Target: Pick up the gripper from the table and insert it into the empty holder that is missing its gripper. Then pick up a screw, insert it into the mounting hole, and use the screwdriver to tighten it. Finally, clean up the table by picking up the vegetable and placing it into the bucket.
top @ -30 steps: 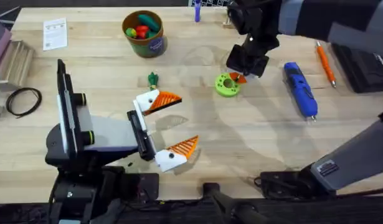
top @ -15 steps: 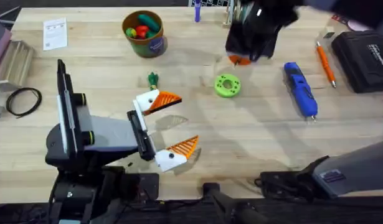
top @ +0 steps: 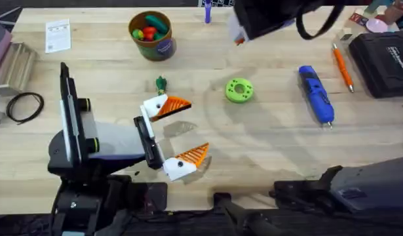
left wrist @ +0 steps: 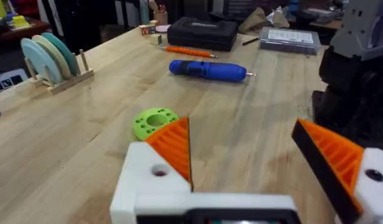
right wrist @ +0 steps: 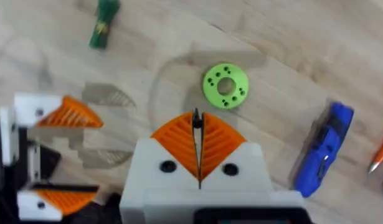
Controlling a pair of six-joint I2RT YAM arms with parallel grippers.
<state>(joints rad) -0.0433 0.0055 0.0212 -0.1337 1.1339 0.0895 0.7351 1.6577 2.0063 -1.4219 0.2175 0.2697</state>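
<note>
On the table (top: 267, 157) I count two grippers: the left gripper (top: 181, 134) near the green disc (top: 239, 90), and the right gripper (right wrist: 197, 144) above that disc. One green disc, one blue screwdriver (top: 316, 94) and one orange pen (top: 342, 67) beyond it. One dark green vegetable (top: 161, 84) on the disc's other side, one bucket (top: 153, 35) past that. One paper card (top: 57, 35), one black cable loop (top: 24, 106), one black case (top: 383, 62)

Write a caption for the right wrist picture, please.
Right gripper, orange pads shut, above the table, with the green disc, blue screwdriver and toy vegetable below.
</note>
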